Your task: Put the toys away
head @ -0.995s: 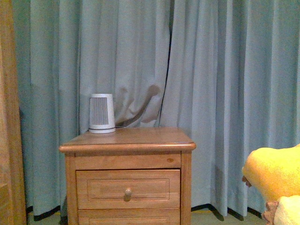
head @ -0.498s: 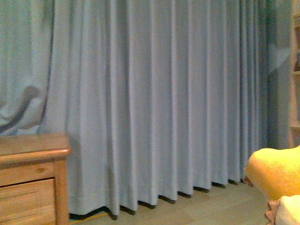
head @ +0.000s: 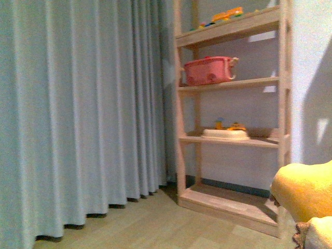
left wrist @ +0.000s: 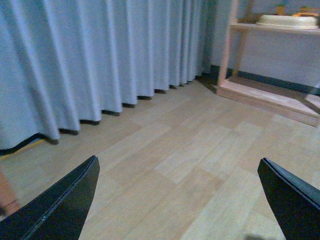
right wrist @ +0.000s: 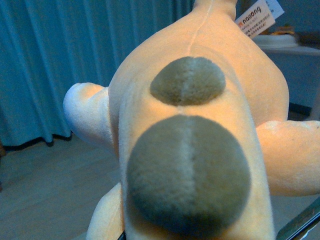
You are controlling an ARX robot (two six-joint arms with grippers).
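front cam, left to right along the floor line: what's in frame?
curtain → wooden shelf unit → plush toy, cut off by the right edge of the frame

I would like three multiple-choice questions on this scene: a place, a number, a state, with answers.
1. Where does the pink basket stand?
A) top shelf
B) the shelf just above the white tray
C) bottom shelf

2. How many dark round patches show on the plush toy?
A) none
B) two
C) five

3. How is the left gripper?
A) open, empty
B) shut on a toy
C) shut on cloth

Answers:
1 B, it sits one board above the tray.
2 B, one large, one smaller.
3 A, its fingers stand wide apart over floor.
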